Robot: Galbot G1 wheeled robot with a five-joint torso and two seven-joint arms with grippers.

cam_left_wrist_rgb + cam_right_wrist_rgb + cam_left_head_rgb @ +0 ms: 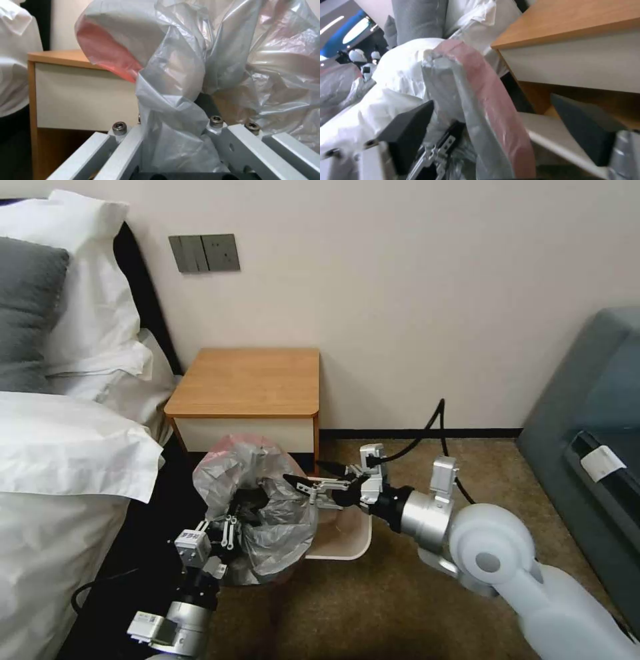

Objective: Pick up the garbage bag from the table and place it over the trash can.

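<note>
The crinkled grey garbage bag [267, 500] with its pinkish-red edge bulges over the left part of the cream trash can [350, 543], which stands on the carpet in front of the table [250, 380]. My left gripper [235, 519] reaches up from below and is shut on a bunched fold of the bag [173, 100]. My right gripper [301, 490] comes in from the right and stands open. The bag's pink-edged rim [480, 100] hangs between its wide-apart dark fingertips [408, 127], above the can's rim [550, 135]. The bag hides most of the can's mouth.
A bed with white bedding [60, 447] and pillows lies close on the left. The wall is behind the nightstand, and a grey sofa [593, 433] stands at the right. Brown carpet [373, 600] stretches in front of the bin.
</note>
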